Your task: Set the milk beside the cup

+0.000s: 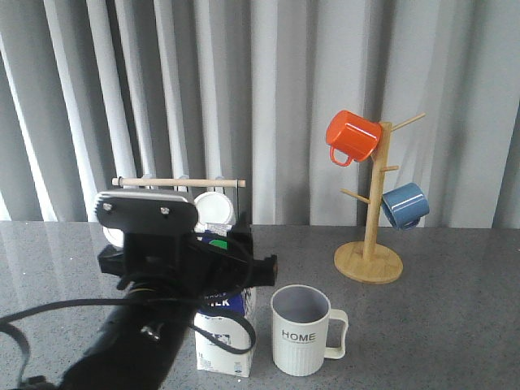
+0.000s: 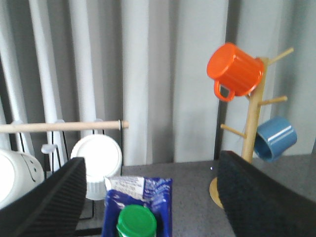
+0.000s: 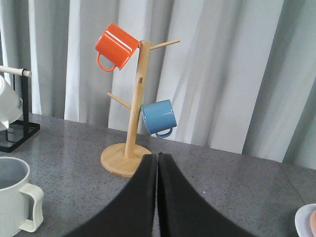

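Between the wide-spread fingers of the left gripper [image 2: 148, 197] stands the milk [image 2: 139, 206], green cap up, neither pad visibly touching it. Just beside it sits the cup [image 1: 302, 331] on the table [image 1: 439, 325]. Right gripper [image 3: 157, 197]: fingers pressed together, holding nothing.

Front camera low behind left arm, 2 wrist cameras facing curtain, all sharing mug tree [image 1: 370, 213].
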Robot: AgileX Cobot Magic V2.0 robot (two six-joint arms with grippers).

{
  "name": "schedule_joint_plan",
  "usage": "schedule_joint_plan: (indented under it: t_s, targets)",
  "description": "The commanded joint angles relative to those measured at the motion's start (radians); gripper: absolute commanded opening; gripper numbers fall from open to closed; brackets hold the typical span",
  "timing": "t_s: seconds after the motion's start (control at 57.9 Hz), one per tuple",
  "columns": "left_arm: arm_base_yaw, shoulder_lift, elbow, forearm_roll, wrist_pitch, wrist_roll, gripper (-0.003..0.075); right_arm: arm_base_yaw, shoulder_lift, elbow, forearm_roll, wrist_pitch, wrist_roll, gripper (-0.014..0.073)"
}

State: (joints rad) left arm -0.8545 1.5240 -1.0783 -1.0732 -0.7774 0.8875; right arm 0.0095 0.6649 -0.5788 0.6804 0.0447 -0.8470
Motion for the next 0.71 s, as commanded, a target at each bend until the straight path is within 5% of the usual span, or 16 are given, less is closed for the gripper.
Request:
schedule_joint_plan:
  t_s: [0.0, 0.156, 0.328, 0.691]
  targets:
    - [-0.005, -0.118, -0.027, -0.003, -0.071, 0.057, 0.0513, -0.007, -0.002, -0.027, 0.002, -0.051, -0.006, -0.0004]
    - [-0.005, -0.253, -0.027, -0.067, -0.095, 0.242, 0.0358, -0.007, -0.002, -0.027, 0.002, -0.051, -0.006, -0.0004]
    - [-0.005, -0.407, -0.027, -0.176, -0.095, 0.444, -0.0001, -0.007, -0.002, -0.027, 0.002, -0.051, -0.006, -0.0004]
    - [-0.005, -0.643, -0.027, -0.204, -0.124, 0.541, -0.0008, -0.007, -0.002, -0.027, 0.002, -0.051, -0.006, -0.0004]
